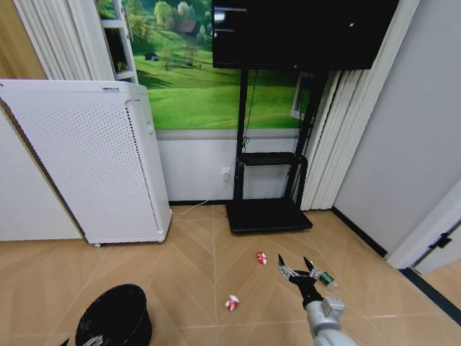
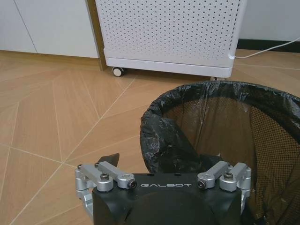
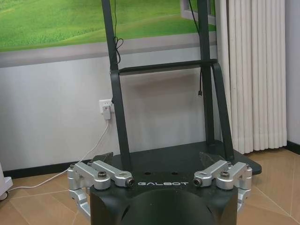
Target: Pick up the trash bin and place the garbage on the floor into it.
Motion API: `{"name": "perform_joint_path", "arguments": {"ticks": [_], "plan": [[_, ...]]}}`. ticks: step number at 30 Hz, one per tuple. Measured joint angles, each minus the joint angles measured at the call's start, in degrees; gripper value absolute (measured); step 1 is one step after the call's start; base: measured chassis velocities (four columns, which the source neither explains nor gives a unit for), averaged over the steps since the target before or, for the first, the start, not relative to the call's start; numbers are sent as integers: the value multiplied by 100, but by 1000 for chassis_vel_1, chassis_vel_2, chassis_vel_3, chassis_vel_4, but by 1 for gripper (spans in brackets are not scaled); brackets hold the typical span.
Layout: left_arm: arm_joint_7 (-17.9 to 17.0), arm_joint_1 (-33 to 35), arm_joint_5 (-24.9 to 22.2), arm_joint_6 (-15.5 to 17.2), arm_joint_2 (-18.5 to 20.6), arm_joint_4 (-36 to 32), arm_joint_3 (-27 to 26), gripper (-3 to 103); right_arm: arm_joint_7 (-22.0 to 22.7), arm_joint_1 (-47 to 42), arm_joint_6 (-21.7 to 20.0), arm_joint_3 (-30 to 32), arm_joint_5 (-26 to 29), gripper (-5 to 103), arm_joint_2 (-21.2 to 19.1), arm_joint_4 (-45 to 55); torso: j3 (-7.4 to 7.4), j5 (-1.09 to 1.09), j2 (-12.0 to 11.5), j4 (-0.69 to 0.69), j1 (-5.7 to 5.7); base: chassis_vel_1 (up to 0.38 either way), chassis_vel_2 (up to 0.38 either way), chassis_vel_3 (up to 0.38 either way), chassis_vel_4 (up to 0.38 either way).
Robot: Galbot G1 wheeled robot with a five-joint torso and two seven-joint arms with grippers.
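The trash bin (image 1: 115, 317), a black round wire-mesh basket lined with a crinkled black bag, is seen on the wooden floor (image 1: 187, 259) at the lower left of the head view, in front of the white perforated cabinet (image 1: 94, 158). The left gripper (image 2: 161, 164) is wide open above it, not holding its rim. The right gripper (image 1: 297, 265) is held wide apart and empty above the floor. Two red-and-white scraps (image 1: 261, 257) (image 1: 232, 303) and a green bottle-like piece (image 1: 328, 279) are scattered near it.
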Motion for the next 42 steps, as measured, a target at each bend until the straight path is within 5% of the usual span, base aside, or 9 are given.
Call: {"name": "perform_joint_path", "arguments": {"ticks": [3, 4, 8, 24, 42], "plan": [[-36, -5, -21, -13, 12, 54, 0, 89, 4, 15, -45, 27, 68, 100, -30, -14, 1, 0, 1, 0, 0, 0, 0, 0, 0], [-68, -24, -30, -16, 12, 67, 0, 77, 3, 14, -57, 36, 92, 100, -52, -18, 2, -1, 2, 0, 0, 0, 0, 0, 0], [-91, -42, -45, -9, -2, 64, 1, 72, 3, 12, -58, 39, 104, 100, -62, -30, 2, -1, 2, 0, 1, 0, 0, 0, 0], [-89, -131, -170, 6, 25, 47, -5, 9, -17, 15, -59, 227, 409, 100, -225, 59, 5, -1, 6, -1, 1, 0, 0, 0, 0], [-293, -1367, -41, -314, 385, -305, 233, 7, -17, 30, -15, 192, 404, 100, -137, 27, 6, -1, 6, -1, 1, 0, 0, 0, 0]]}}
